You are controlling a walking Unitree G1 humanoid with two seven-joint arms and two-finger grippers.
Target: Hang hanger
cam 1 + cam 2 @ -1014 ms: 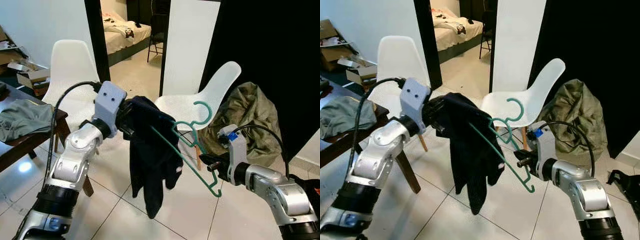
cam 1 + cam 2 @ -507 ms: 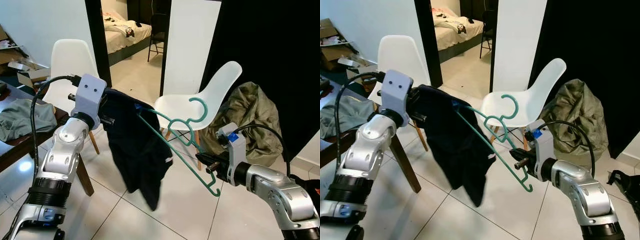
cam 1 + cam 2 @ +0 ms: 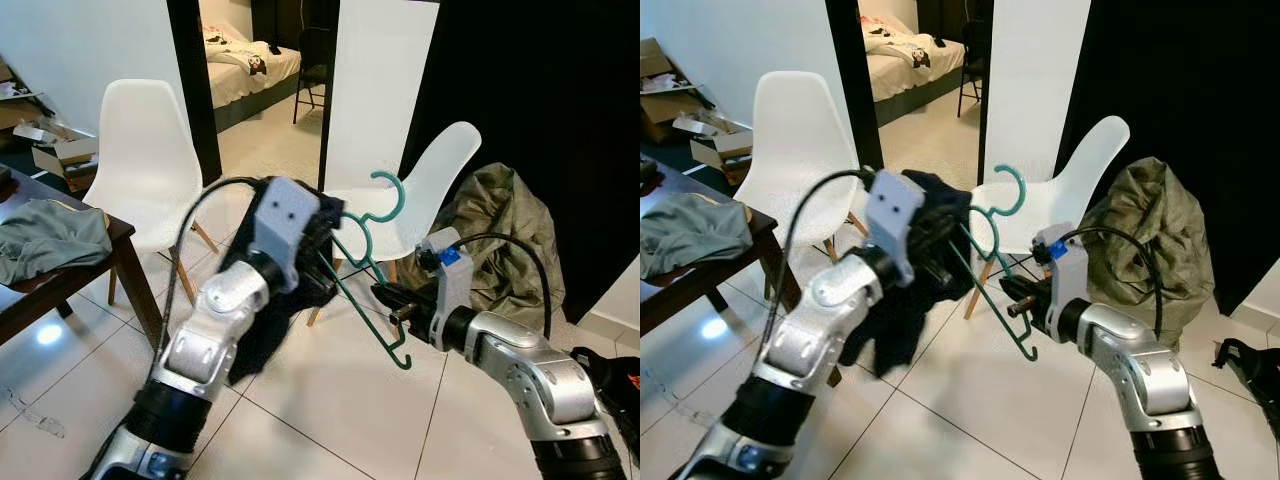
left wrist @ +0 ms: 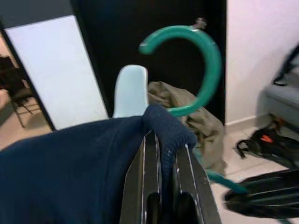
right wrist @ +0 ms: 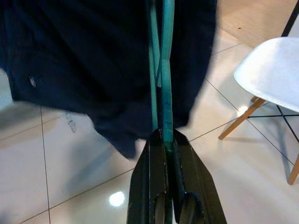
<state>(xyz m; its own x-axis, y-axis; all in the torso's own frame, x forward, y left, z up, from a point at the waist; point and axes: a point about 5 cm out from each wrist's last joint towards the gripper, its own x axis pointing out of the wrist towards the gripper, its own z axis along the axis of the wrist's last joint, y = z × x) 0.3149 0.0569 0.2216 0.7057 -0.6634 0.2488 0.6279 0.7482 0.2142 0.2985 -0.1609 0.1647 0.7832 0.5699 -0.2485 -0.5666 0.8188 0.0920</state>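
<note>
- Your right gripper [image 3: 385, 298] has its 2 fingers pinched on a shoulder arm of the green hanger [image 3: 362, 262], which stands tilted in mid-air between the 2 arms, its hook at about 12 o'clock.
- Your left gripper [image 4: 161, 154] is clamped on a fold of the dark garment [image 3: 902, 318], right against the hanger's neck; most of the cloth droops toward 7 o'clock of the hanger.
- The garment looks only partly draped. If you let go on the left now, I judge it could slide off the sloping arm to the tiled floor [image 3: 330, 410].
- The right grip is on a thin shoulder arm. A tug from the cloth could twist the hanger in the fingers.
- The white chair [image 3: 430, 180] sits close at 1 o'clock, so a wide swing could snag the hook there.
</note>
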